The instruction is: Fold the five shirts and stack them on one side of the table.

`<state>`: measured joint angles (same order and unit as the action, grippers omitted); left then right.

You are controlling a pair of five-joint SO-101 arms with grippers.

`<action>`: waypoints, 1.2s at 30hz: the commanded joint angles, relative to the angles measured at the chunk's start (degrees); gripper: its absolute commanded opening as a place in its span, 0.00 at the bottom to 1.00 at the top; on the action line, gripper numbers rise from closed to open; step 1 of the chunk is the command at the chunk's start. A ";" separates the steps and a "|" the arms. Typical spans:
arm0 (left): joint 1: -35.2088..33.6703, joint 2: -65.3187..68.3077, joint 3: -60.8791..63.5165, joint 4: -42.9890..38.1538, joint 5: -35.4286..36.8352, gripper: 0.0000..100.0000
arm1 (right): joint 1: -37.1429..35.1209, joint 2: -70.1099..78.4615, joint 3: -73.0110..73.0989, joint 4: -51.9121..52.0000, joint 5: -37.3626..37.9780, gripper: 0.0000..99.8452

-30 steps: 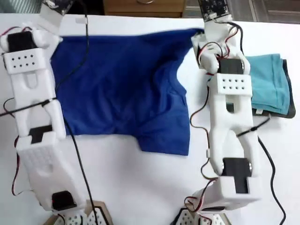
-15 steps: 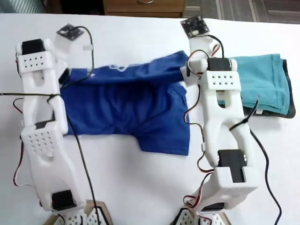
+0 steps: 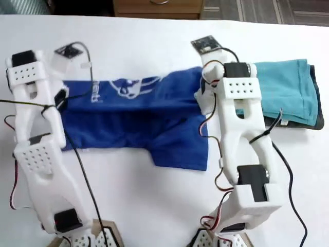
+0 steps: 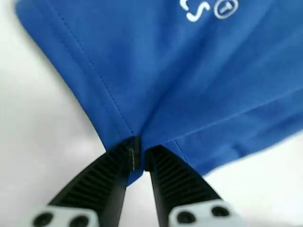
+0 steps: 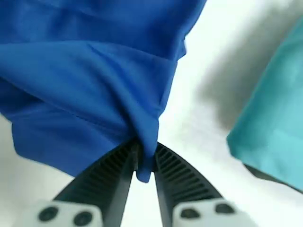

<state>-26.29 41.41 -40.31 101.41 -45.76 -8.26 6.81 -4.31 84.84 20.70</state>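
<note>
**Left claw [image 4: 137, 152] and right claw [image 5: 144, 160] each clamped on the blue shirt [image 3: 133, 121]**

Your left claw has its two black fingers closed on a pinch of blue cloth. In the left wrist view the fabric spreads out from this pinch in folds, with a stitched hem along one side and some white print farther away. Your right claw is closed in the same way, and a small tongue of blue cloth hangs out between its fingers.

In the high view, your left arm [image 3: 36, 128] stretches along the left end of the shirt and your right arm [image 3: 241, 134] along the right end, both reaching away from their bases at the near edge of the table [image 3: 154, 206]. The two claws hold the shirt at about the same depth on the table, one at each end of a band of cloth that shows white print.

The blue shirt lies across the middle of the table between the arms. One sleeve points toward the near edge, beside the right arm.

A folded teal shirt [image 3: 290, 90] lies on the right side of the table, on top of a dark shirt [image 3: 318, 121] whose edge shows under it. The right arm covers part of the teal shirt's left border. Thin cables [image 3: 82, 154] from the left arm cross over the blue cloth.
</note>
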 commanded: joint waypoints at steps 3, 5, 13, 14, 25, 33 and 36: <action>-1.58 -11.34 12.09 -2.11 -1.41 0.03 | -5.14 -19.03 18.73 -5.76 0.00 0.02; -1.49 -13.63 16.57 -4.22 -1.41 0.03 | -5.41 -25.98 27.60 -10.59 0.00 0.02; -0.26 -24.35 28.26 -5.63 -1.41 0.03 | -1.71 -36.97 41.14 -14.20 0.09 0.02; -0.26 -25.49 29.32 -5.63 -1.49 0.03 | -1.19 -36.97 41.32 -14.11 0.53 0.02; 0.00 -28.31 35.82 -6.15 -1.41 0.03 | -1.01 -38.46 39.91 -6.73 4.22 0.02; -0.53 -26.90 40.66 -11.69 -1.49 0.03 | -0.92 -42.24 40.79 -5.32 4.40 0.02; -0.53 -26.99 44.88 -14.42 -1.49 0.03 | -0.84 -42.24 43.52 -5.32 4.40 0.02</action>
<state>-26.20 16.62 2.33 89.27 -46.64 -9.85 -33.45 38.33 78.95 24.84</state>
